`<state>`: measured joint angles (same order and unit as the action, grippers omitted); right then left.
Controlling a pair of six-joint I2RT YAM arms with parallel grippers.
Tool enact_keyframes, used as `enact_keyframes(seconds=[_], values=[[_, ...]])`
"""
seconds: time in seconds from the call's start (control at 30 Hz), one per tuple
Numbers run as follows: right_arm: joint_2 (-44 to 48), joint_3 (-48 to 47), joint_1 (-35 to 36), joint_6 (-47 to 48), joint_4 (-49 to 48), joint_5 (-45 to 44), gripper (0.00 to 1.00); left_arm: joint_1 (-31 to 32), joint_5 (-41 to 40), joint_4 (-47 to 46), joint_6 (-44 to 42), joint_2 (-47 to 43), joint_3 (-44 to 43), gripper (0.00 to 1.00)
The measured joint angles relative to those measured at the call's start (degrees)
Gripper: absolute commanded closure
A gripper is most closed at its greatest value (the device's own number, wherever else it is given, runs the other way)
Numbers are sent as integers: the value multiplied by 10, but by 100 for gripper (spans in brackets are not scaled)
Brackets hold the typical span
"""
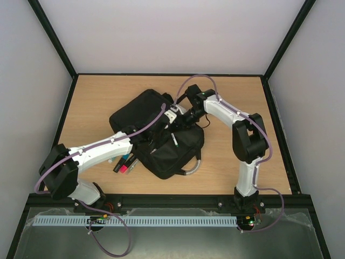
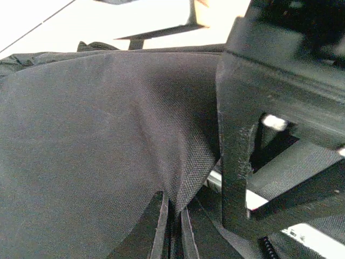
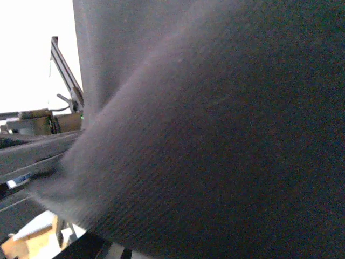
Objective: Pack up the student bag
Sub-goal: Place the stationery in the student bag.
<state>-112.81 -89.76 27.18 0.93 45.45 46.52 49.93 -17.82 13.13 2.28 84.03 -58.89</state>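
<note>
The student bag (image 1: pixel 161 132), black fabric with a grey curved handle (image 1: pixel 192 169), lies slantwise in the middle of the table. My left gripper (image 1: pixel 147 141) reaches into its middle. In the left wrist view its fingers (image 2: pixel 160 229) stand pressed together with a fold of the bag's fabric (image 2: pixel 108 135) pinched between them. My right gripper (image 1: pixel 175 117) is at the bag's far side, close to the left one. In the right wrist view, black bag fabric (image 3: pixel 215 135) fills the frame and hides the fingers. A white pen (image 1: pixel 174 140) lies at the bag's opening.
A pink marker (image 1: pixel 124 168) and a black marker (image 1: pixel 119 164) lie on the wooden table (image 1: pixel 91 102) just left of the bag, under my left arm. Black frame posts and pale walls stand round the table.
</note>
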Motion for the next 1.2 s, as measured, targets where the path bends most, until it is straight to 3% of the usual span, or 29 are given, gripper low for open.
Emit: enact_keyframes(seconds=[0.13,0.37,0.6,0.9,1.1,1.2], values=[[45,28,2,11,-18,-21,55,3,6,-3,-4,0,2,97],[199,92,-3,52,-28,-106,57,17,52,-14,-18,-10,13,96],[289,181,-34,94,-58,-180,53,23,134,-48,-58,-9,10,94],[397,281,-73,162,-83,-232,48,36,221,-81,-110,117,-89,92],[472,334,-73,216,-101,-251,47,51,236,-107,-122,129,-90,74],[478,353,-73,243,-123,-242,47,55,233,-103,-126,117,-87,54]])
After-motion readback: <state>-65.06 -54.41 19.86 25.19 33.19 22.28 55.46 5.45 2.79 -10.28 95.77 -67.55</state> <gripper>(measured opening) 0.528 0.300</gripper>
